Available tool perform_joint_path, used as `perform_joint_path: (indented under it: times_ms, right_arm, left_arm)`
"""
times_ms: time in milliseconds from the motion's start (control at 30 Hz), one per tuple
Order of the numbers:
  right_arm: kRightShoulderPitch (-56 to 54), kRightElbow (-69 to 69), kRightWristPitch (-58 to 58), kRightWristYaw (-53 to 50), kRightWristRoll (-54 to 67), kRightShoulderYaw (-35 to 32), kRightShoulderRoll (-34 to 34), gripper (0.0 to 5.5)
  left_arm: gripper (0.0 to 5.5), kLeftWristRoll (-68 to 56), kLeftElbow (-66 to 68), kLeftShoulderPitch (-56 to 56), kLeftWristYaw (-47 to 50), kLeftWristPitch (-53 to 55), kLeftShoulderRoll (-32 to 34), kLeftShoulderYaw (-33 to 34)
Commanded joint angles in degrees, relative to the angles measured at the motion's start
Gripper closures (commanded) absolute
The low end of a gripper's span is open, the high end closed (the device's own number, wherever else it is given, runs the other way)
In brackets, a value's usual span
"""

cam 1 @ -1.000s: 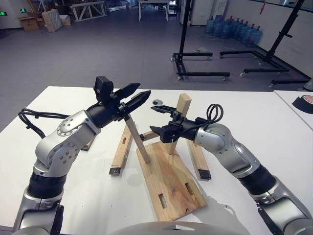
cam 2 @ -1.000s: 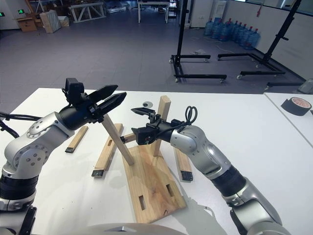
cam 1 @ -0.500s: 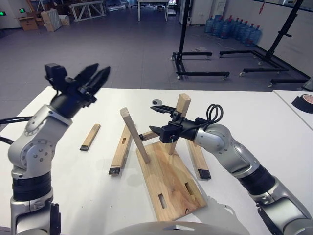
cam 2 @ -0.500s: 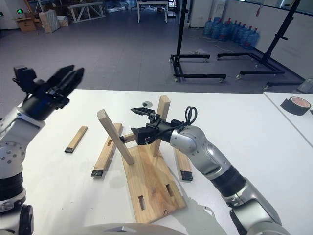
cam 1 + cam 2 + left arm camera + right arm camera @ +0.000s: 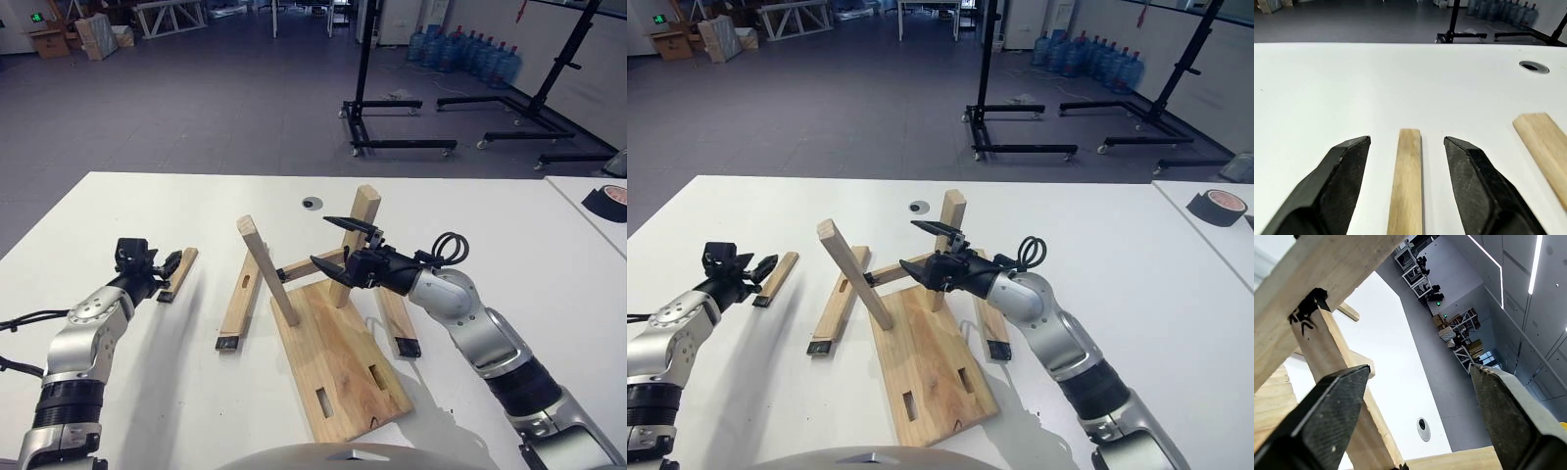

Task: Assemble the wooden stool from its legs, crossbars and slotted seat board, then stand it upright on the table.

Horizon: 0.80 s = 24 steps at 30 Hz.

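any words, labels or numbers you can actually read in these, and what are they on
Nothing here is legible enough to quote.
Green lit sign in the room behind: too small to read.
Water bottles behind: labels too blurred to read.
Stool piece: a black scrawl, not clear as letters.
Tape roll: no legible print.

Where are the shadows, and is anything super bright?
Left eye view: faint soft shadows lie on the white table beside the seat board and the leaning leg. Right wrist view: the ceiling light strips glow bright white.
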Motion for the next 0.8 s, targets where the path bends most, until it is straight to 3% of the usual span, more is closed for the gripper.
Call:
perform_joint_path:
  times_ms: [33, 167, 267, 367, 500, 800]
  right_arm:
    - [4.3, -7.5, 6.2, 9.5, 8.2, 0.8, -3.0, 1.72]
    - [7.8, -13.7, 22.7, 19.1, 30.2, -4.2, -5.4, 1.72]
    - [6.5, -12.9, 31.7, 25.7, 40.7, -4.2, -6.3, 1.72]
    - [4.4, -11.1, 35.9, 28.9, 42.5, -1.0, -5.2, 1.72]
    - [2.9, -7.1, 36.7, 31.5, 39.8, 4.9, -2.4, 1.72]
    - [1.0, 1.3, 32.6, 31.1, 34.5, 7.4, 3.3, 1.72]
  left_arm:
    - [2.75, 2.8, 6.9, -0.5, 0.4, -0.1, -2.0, 0.1]
    - [2.75, 3.0, 9.0, 0.0, 0.3, 0.1, -3.6, 1.1]
    - [2.75, 3.8, 10.8, -0.8, -0.5, -0.2, -4.2, 0.4]
    - [2.75, 4.8, 12.7, -2.5, -1.5, -0.1, -4.2, -0.1]
    - [3.33, 6.2, 13.3, -4.0, -3.0, 0.2, -4.0, -0.9]
    - [4.66, 8.0, 13.7, -5.6, -5.6, -1.1, -4.1, -0.7]
